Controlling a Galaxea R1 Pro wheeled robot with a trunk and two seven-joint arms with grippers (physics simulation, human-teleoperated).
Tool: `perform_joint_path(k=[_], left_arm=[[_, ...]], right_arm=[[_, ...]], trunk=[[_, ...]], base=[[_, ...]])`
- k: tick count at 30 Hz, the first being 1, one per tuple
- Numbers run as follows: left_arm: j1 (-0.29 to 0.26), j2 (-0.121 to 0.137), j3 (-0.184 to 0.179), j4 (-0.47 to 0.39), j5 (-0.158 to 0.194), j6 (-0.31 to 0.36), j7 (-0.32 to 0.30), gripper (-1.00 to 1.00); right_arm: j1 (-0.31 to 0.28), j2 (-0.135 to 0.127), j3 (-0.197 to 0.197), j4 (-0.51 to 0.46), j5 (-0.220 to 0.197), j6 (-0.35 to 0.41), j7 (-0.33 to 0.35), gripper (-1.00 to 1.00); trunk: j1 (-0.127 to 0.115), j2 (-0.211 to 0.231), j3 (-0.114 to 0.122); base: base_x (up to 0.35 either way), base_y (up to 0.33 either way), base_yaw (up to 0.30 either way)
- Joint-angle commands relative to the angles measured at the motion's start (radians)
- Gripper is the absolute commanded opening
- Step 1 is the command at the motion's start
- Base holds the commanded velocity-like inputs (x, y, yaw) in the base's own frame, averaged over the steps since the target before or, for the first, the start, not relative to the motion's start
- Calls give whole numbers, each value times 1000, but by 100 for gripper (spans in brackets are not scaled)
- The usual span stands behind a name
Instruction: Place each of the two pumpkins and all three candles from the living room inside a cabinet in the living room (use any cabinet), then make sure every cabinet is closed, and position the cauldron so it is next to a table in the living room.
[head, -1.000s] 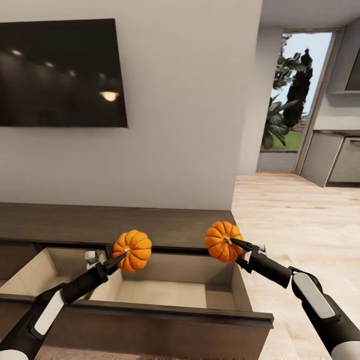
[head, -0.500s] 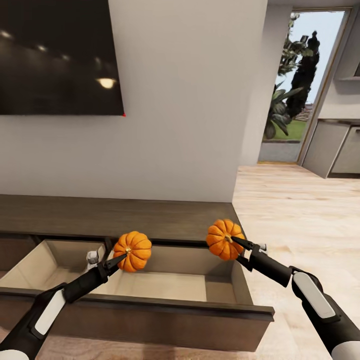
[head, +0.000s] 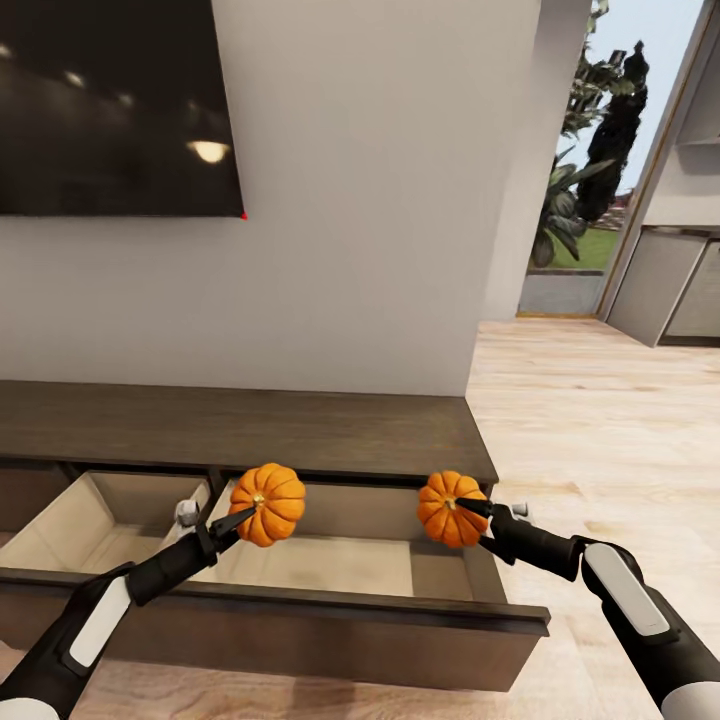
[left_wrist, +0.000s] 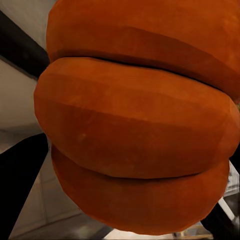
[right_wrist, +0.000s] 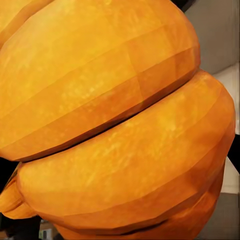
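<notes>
Left gripper (head: 243, 519) fingers closed on left pumpkin (head: 267, 503); right gripper (head: 470, 516) fingers closed on right pumpkin (head: 449, 509). Both held above open cabinet (head: 300, 432) drawer, 6 o'clock of view.

The low dark-brown cabinet (head: 250, 428) runs along the wall, its flat top bare. Two of its drawers stand pulled out, showing pale beige interiors. The right drawer (head: 340, 568) lies open beneath and just behind the left gripper (head: 245, 519) and reaches across to below the right gripper (head: 470, 512) (each pincer clasps a pumpkin, held in the air, not resting on the wood). The left drawer (head: 90, 525) opens beside the left gripper's outer side. A pale wood floor (head: 600, 440) carries the cabinet.
</notes>
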Motion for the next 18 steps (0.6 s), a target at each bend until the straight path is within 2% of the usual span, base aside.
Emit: perform_joint_path(k=[1, 6, 15, 18], left_arm=[[0, -1, 0, -5, 4, 10, 8, -100], [0, -5, 0, -14, 11, 17, 58, -100], [0, -4, 0, -15, 14, 18, 66, -100], [0, -4, 2, -15, 14, 18, 66, -100]], right_arm=[[-1, -1, 1, 0, 3, 1, 7, -100], [-1, -1, -1, -2, 5, -7, 4, -100], [-1, -2, -3, -4, 8, -12, 8, -100], [-1, -2, -3, -4, 8, -12, 10, -100]], trunk=[[0, 0, -1], [0, 0, -1], [0, 0, -1], [0, 0, 1]], base=[[0, 0, 0], [3, 0, 0], [44, 26, -5], [2, 26, -179]])
